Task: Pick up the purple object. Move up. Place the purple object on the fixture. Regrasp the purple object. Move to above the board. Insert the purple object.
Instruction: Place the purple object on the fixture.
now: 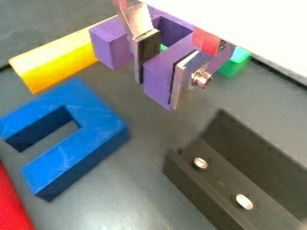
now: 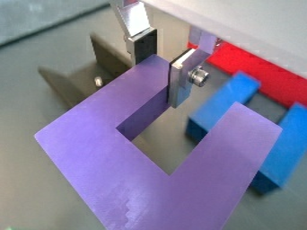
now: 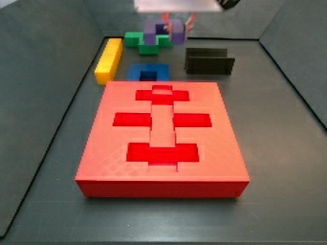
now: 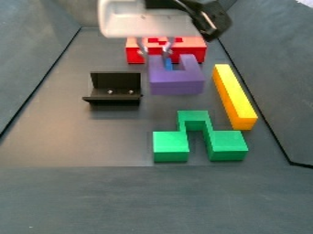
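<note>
The purple object [image 1: 162, 56], a U-shaped plastic block, hangs clamped in the gripper [image 1: 162, 63] above the dark floor at the far end of the workspace from the board [image 3: 163, 134]. In both wrist views the flat silver fingers [image 1: 186, 79] press on one arm of the U, closed onto it from either side; in a wrist view the block [image 2: 180, 144] fills most of the picture.

The black fixture [image 1: 234, 171] stands nearby, apart from the held block, its two screw heads showing. In a side view it [image 4: 113, 90] sits just beside the purple object [image 4: 174, 75].

A blue block [image 1: 60, 135] lies on the floor near the gripper, with a yellow bar [image 1: 54, 61] behind it. In a side view the yellow bar [image 4: 233, 93] lies just beside the purple piece, and a green notched block [image 4: 196, 135] rests in front, well apart from the red board [image 4: 166, 47].
</note>
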